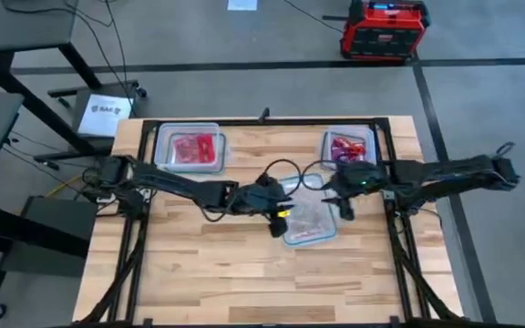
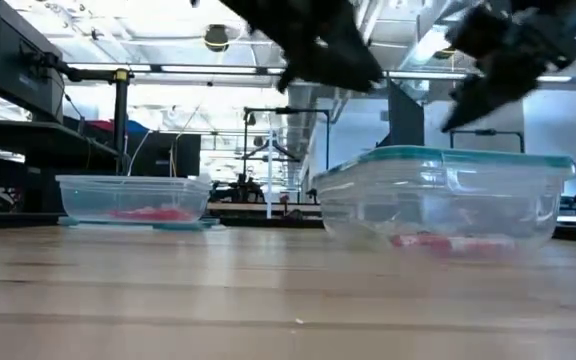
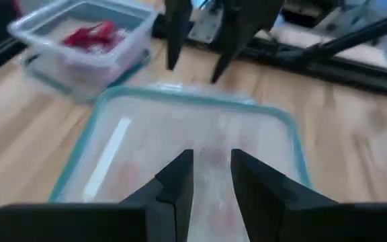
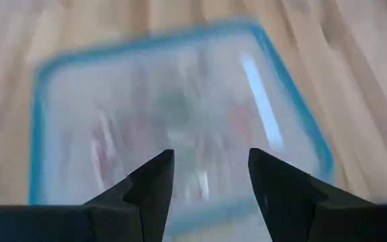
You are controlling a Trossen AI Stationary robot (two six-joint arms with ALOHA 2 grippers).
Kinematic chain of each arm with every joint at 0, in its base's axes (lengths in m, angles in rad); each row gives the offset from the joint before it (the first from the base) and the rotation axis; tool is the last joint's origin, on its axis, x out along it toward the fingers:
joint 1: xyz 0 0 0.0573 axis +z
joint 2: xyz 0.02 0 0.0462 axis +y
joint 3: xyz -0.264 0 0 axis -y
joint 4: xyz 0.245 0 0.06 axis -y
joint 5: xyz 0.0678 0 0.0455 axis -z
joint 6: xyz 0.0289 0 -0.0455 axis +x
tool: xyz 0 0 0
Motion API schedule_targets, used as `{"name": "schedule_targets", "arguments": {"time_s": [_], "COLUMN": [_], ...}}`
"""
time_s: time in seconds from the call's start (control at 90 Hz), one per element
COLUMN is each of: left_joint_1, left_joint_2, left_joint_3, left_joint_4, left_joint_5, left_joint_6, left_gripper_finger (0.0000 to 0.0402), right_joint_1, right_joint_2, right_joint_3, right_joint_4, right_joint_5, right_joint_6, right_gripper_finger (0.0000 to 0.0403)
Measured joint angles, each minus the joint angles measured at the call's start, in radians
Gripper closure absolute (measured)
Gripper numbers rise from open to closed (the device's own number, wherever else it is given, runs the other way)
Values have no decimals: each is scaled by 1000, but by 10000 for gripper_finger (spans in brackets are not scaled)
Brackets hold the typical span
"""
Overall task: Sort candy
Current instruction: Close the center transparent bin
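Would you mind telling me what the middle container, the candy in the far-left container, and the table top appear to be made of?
Middle container: clear glossy plastic by the look, since the wood shows through its walls; its teal rim may be a softer seal.
Candy: red packets, probably foil or plastic film, though too small to confirm.
Table top: light wood planks with visible grain and seams, matte finish.

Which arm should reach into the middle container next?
Probably the left: its gripper hangs at the middle container's rim, fingers narrowly open. The right gripper is also beside it, open wider. Close call.
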Motion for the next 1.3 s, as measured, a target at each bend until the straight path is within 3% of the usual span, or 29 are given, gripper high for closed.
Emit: {"name": "schedule_targets", "arguments": {"time_s": [0.078,0.167,0.433,0.6,0.767,0.844,1.133,1.3], "left_joint_1": [12,10,-38,-51,-41,-34,-36,-35], "left_joint_2": [85,133,68,-2,-16,24,202,263], "left_joint_3": [-2,23,98,98,86,64,53,52], "left_joint_4": [28,-64,-595,-670,-478,-321,30,91], "left_joint_5": [31,47,70,56,7,9,1,-8], "left_joint_6": [-15,-48,-77,-64,-18,-2,23,21], "left_gripper_finger": [315,315,315,315,315,315,315,315], "right_joint_1": [3,14,32,40,69,90,141,165], "right_joint_2": [-60,-107,-129,-78,19,84,316,407], "right_joint_3": [-48,-78,-80,-84,-113,-129,-168,-169], "right_joint_4": [-4,-8,15,71,237,312,513,592], "right_joint_5": [1,1,25,25,24,23,19,20], "right_joint_6": [63,106,115,110,111,100,79,82], "right_gripper_finger": [223,223,223,223,223,223,223,223]}}
